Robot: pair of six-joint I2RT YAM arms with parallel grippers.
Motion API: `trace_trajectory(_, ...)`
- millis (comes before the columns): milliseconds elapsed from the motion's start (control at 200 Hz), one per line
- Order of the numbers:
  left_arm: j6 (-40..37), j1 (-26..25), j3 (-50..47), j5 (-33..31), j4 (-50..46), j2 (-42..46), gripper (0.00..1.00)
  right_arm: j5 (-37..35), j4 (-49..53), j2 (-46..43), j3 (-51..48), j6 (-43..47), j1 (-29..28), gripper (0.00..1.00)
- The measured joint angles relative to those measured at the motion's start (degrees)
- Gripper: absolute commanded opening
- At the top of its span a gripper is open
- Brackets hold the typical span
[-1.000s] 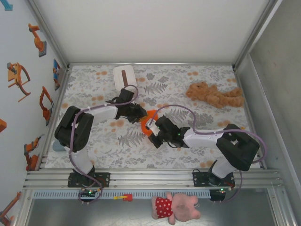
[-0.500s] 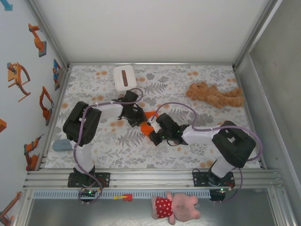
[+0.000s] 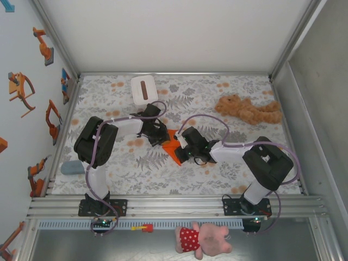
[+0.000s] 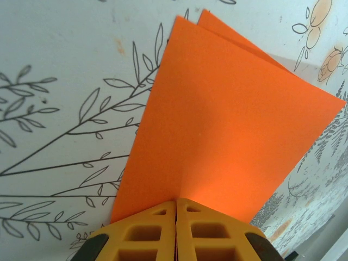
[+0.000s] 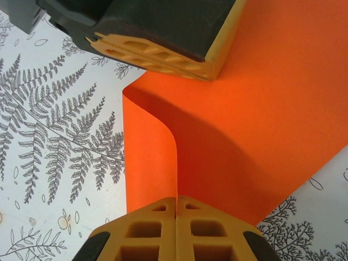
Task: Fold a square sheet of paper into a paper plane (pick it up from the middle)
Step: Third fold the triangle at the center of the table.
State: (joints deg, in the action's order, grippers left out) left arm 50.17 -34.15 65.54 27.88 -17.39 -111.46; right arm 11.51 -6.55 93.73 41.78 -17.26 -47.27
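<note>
The square sheet of paper (image 3: pixel 173 143), bright orange, is folded over and held low above the table's middle between both grippers. In the left wrist view the paper (image 4: pixel 228 119) shows two layers fanning away from my left gripper (image 4: pixel 176 204), which is shut on its near edge. My right gripper (image 5: pixel 176 200) is shut on the opposite edge, where the paper (image 5: pixel 261 136) curls up in a soft bend. The left gripper's fingers (image 5: pixel 157 51) press the sheet's far side in that view. From above, the left gripper (image 3: pixel 161 136) and right gripper (image 3: pixel 181 150) almost meet.
A white tissue box (image 3: pixel 144 88) stands at the back left. A tan plush toy (image 3: pixel 247 110) lies at the back right. A grey-blue object (image 3: pixel 70 167) rests by the left edge, and a pink plush toy (image 3: pixel 201 239) lies below the arm bases.
The raised loop of paper has come down into a flatter folded shape. Both arms shifted inward, bringing the two grippers closer together over the sheet.
</note>
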Motion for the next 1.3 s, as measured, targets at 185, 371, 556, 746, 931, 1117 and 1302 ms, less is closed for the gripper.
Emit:
trace_trajectory(185,-0.07,0.0,0.13,0.0,-0.13,-0.07,0.07,-0.28,0.48,0.74,0.52,-1.22,0.0,0.0)
trace_trajectory(371,-0.09,0.0,0.46,0.02,-0.5,-0.2,0.07,-0.87,2.16,1.01,1.05,-2.38,0.02,0.0)
trace_trajectory(556,-0.07,0.0,1.18,0.07,-1.33,-0.55,0.07,-0.72,3.3,1.01,1.09,-3.65,0.0,0.0)
trace_trajectory(746,-0.09,0.0,2.05,0.31,-1.99,-1.16,0.07,-0.59,3.34,1.01,1.09,-4.48,0.0,0.0)
trace_trajectory(931,-0.37,0.0,2.67,0.52,-2.47,-1.38,0.11,-0.59,3.37,1.01,1.09,-4.87,0.02,0.0)
trace_trajectory(1117,-1.22,0.0,3.98,0.44,-2.84,-1.22,0.15,-0.61,3.37,1.18,1.09,-4.92,0.0,0.0)
trace_trajectory(1302,-1.79,0.07,5.73,0.2,-2.91,-1.4,0.13,-0.59,3.37,1.73,1.09,-5.22,0.0,0.0)
